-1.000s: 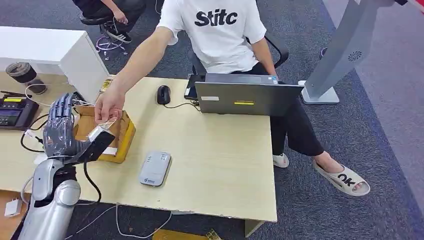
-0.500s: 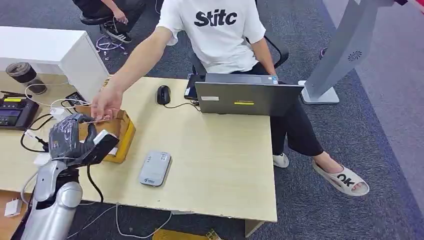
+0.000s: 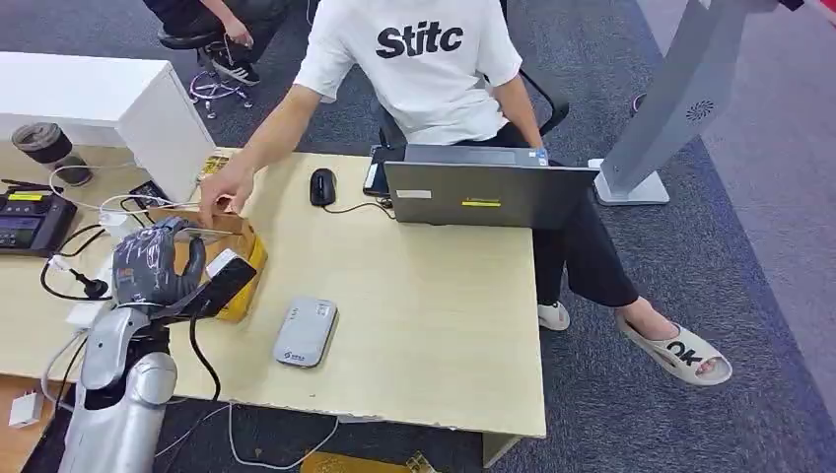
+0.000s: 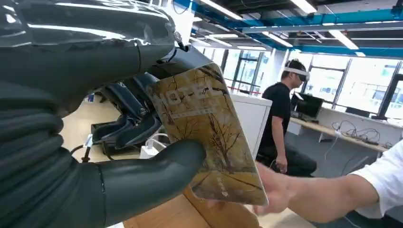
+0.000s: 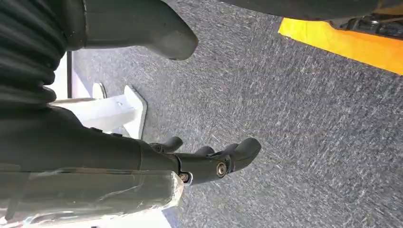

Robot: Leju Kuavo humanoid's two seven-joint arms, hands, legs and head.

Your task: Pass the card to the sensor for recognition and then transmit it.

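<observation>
My left hand (image 3: 153,264) is raised over the table's left side. It grips a tan card printed with bare trees (image 4: 209,137) between thumb (image 4: 142,175) and fingers. From the head, the card (image 3: 209,234) is a thin edge above a cardboard box (image 3: 242,271). A seated person's hand (image 3: 225,192) hovers just beyond the card; I cannot tell whether it touches it. The grey card sensor (image 3: 306,332) lies flat to the right of my left hand. My right hand (image 5: 204,161) hangs over the carpet, its fingers apart and holding nothing.
A laptop (image 3: 483,195) and a mouse (image 3: 322,185) sit at the table's far edge before the person. A white cabinet (image 3: 148,108), a black desk device (image 3: 25,219), a cup (image 3: 44,143) and cables crowd the far left. A grey kiosk stand (image 3: 680,99) rises at the right.
My left hand went from upright with fingers spread to curled around the card. The person's hand drew back toward the far side of the box.
</observation>
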